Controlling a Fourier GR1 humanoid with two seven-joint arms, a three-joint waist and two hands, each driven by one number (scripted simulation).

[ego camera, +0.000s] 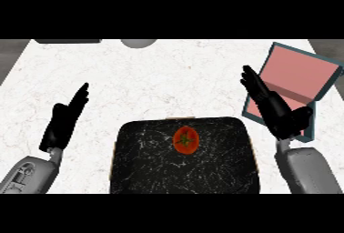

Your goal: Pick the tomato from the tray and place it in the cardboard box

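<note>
Presently, tomato (185, 140): lay on the black tray (141, 168), untouched.
Left hand (62, 122): fingers straight, empty.
Right hand (274, 109): fingers straight, empty, beside cardboard box (295, 73).

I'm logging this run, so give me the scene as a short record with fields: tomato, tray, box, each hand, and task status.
tomato: red, lying on the tray, near its far edge
tray: dark marbled, at the counter's near edge, between the forearms
box: open, pink inside, teal rim, at the right
left hand: open, fingers straight, left of the tray
right hand: open, over the box's left edge
status: tomato not yet picked up
</note>
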